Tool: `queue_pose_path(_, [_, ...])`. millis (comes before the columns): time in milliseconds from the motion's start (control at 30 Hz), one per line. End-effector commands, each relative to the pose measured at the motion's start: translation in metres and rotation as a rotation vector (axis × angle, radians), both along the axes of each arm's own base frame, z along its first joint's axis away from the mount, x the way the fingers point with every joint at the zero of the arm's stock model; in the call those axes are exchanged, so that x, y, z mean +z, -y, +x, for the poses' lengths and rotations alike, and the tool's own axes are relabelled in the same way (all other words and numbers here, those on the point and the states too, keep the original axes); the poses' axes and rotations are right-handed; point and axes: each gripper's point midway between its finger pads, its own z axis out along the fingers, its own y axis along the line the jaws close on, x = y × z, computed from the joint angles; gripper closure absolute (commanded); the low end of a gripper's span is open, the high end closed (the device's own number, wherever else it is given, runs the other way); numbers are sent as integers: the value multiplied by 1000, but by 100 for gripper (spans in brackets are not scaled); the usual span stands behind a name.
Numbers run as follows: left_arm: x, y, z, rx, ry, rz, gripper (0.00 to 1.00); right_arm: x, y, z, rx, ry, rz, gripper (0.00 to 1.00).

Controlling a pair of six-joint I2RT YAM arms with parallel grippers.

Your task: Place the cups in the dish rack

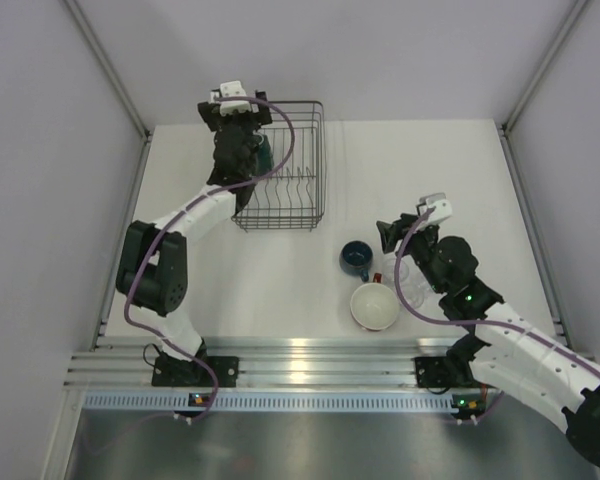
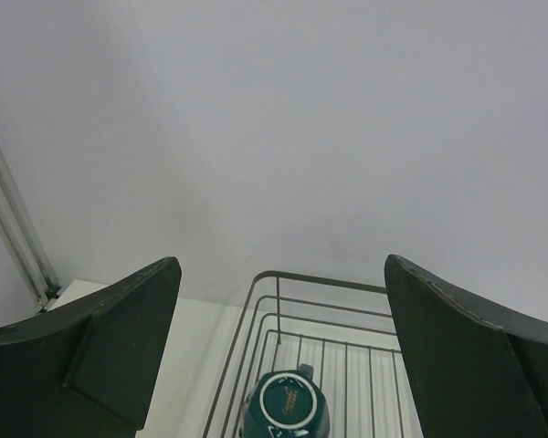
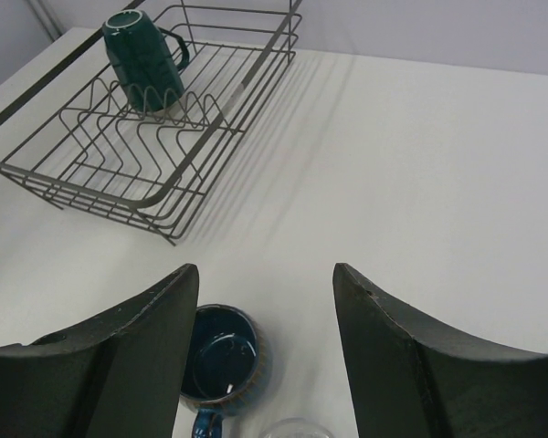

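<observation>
The dish rack stands at the back of the table. The teal mug sits upside down in its far left corner; it also shows in the left wrist view and the right wrist view. My left gripper hangs open and empty high above the mug. The dark-blue cup stands upright on the table, and my right gripper is open and empty over it, the cup by its left finger. The big red cup and clear glasses stand nearby.
The rack's wire rim and prongs lie well below my left gripper. A clear glass rim shows at the bottom of the right wrist view. White walls and metal posts enclose the table.
</observation>
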Motion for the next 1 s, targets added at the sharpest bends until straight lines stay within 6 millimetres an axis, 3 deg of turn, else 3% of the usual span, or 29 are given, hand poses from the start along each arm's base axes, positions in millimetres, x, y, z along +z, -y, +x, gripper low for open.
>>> queue_pose_path(0, [25,8,-29,-49,66,-75,1,18,-7,-2,26,14,9,38])
queue_pose_path(200, [3,13,-61,-132,8,-198,1,12,-9,-1,31,-34,-20,38])
queue_pose_path(433, [-16,38,-77,-239,-117,-197,1,2,-15,-8,72,-139,-65,38])
queue_pose_path(600, [-28,52,-91,-279,-189,-182,1,-8,-6,-34,91,-279,-61,40])
queue_pose_path(667, [-32,52,-97,-286,-210,-183,1,-1,-8,-45,118,-306,-37,40])
queue_pose_path(967, [-38,55,-119,-317,-233,-205,1,-15,-3,-109,118,-530,33,45])
